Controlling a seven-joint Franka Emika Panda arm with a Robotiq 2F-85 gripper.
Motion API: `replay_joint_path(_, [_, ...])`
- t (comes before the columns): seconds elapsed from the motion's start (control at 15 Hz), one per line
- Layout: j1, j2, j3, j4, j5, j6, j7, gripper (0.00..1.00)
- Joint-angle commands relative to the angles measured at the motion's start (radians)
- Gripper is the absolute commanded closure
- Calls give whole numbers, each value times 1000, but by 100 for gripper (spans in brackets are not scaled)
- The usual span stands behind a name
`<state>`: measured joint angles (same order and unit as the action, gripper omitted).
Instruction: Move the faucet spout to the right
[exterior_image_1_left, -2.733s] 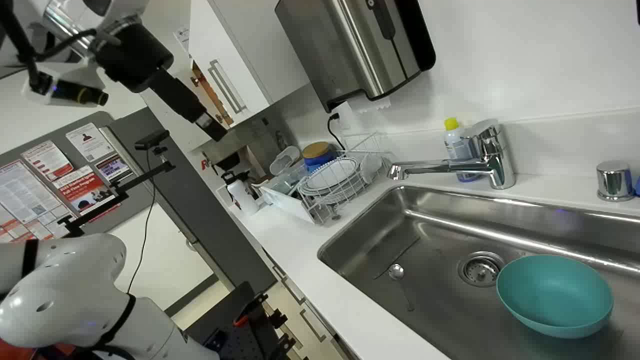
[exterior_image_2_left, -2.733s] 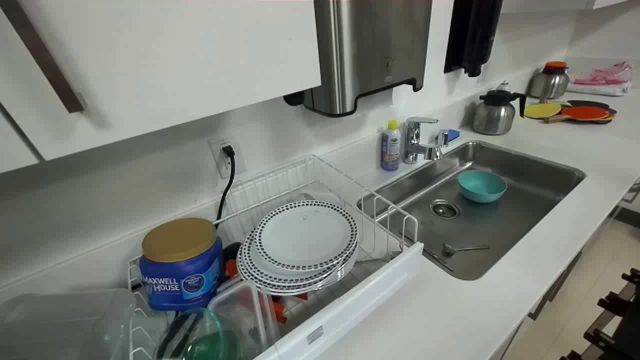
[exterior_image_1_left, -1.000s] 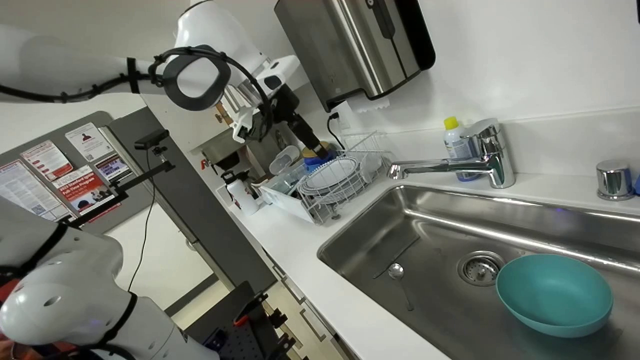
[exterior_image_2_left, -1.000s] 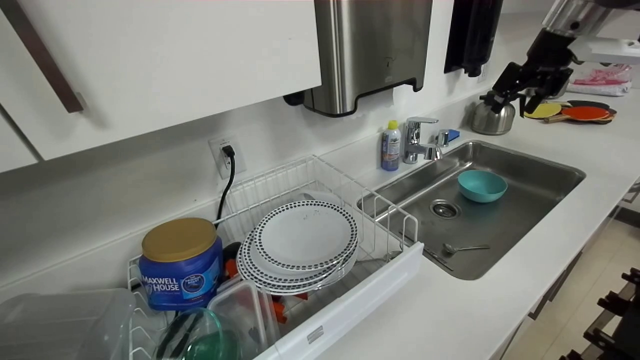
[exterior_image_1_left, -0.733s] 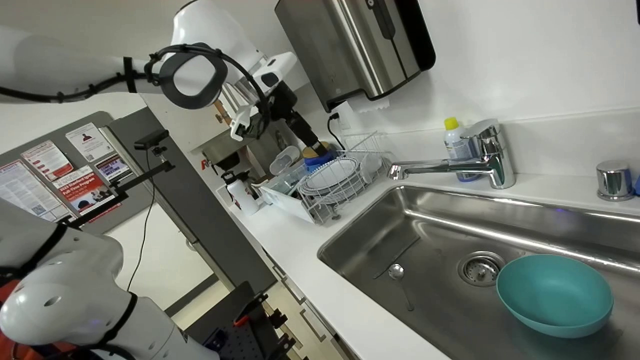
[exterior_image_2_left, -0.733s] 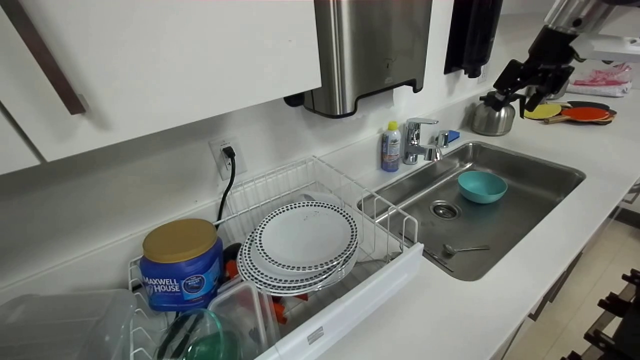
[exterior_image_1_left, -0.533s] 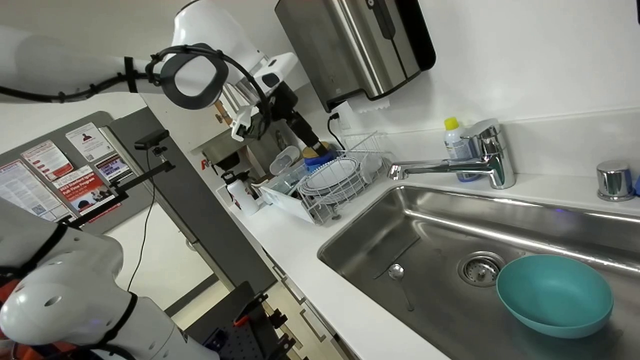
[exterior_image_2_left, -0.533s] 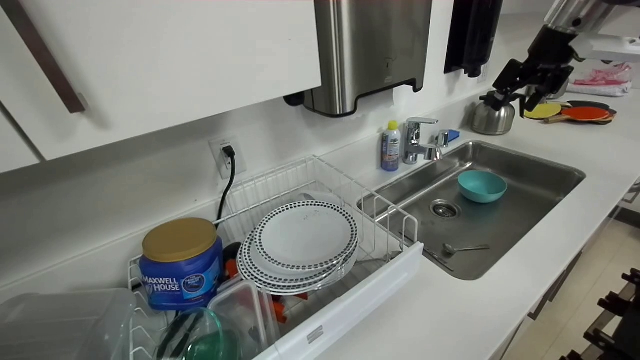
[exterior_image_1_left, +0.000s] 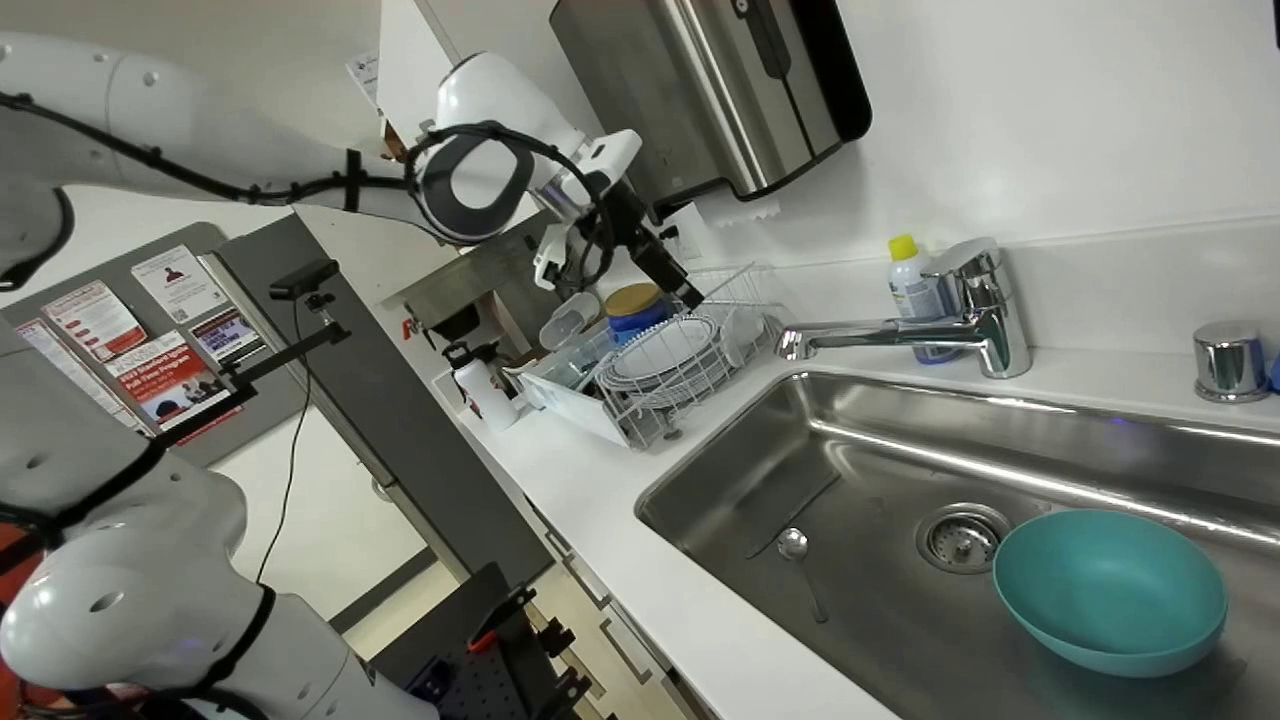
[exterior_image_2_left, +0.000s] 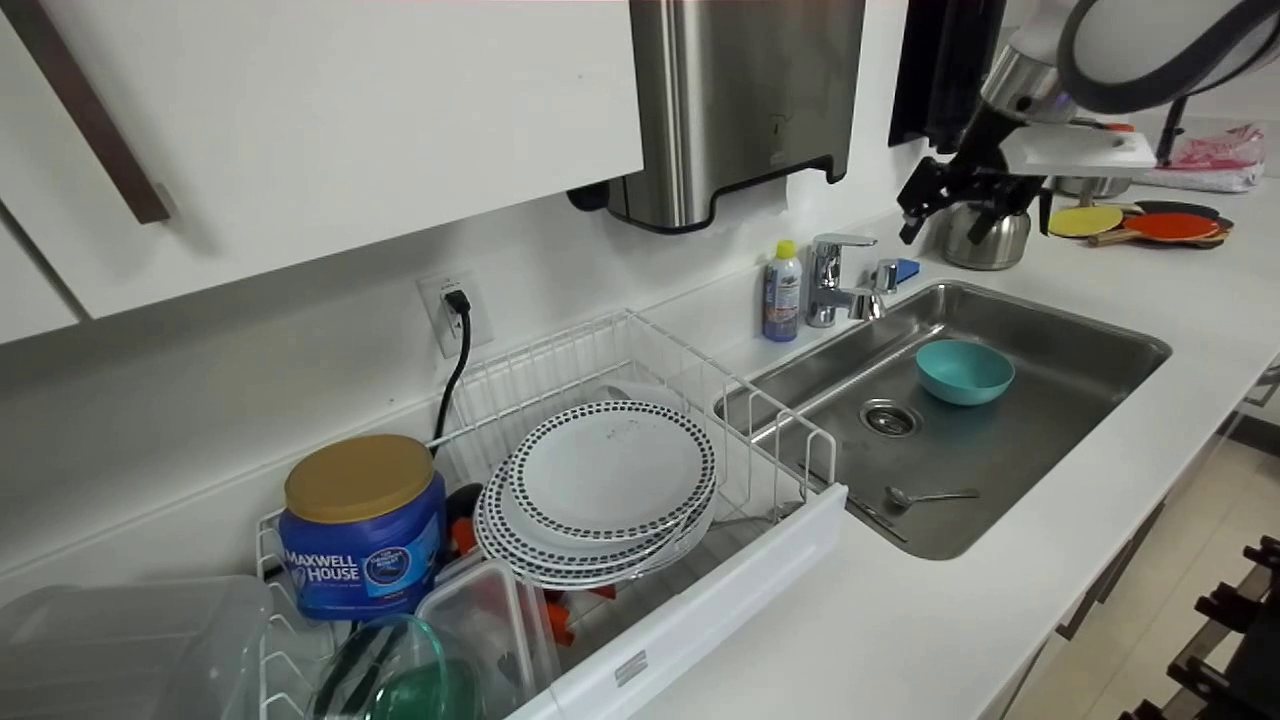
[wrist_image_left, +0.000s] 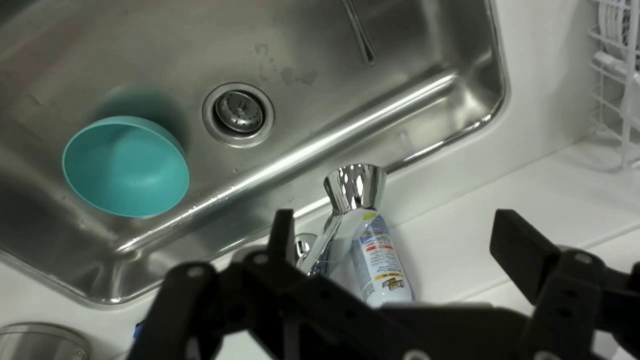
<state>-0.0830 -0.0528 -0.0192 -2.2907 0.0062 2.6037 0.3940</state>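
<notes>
Your tool (wrist_image_left: 392, 222) is spread wide, holding nothing. In the wrist view you see the faucet spout (wrist_image_left: 347, 204) framed between its fingers (wrist_image_left: 520, 250), apart from them; in an exterior view the spout reaches along the sink (exterior_image_1_left: 890, 630) toward the dish rack (exterior_image_1_left: 580, 408).

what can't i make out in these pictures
Wrist view: part of the faucet, behind the gripper.
Wrist view: one end of a utensil, cut off by the top edge.
In an exterior view: top of a steel jug, behind the gripper.
In an exterior view: print on a white poster, too small.
</notes>
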Motion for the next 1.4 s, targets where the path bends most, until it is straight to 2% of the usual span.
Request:
replay_joint_path(0.0, [7,157,-5,127,-174,59,218,0])
replay_joint_path(0.2, [46,264,-52,223,-265,55,318,0])
replay_joint_path(0.53, [69,389,-80,335,-178,46,249,0])
replay_joint_path(1.33, [145,506,-154,413,-177,5,245,0])
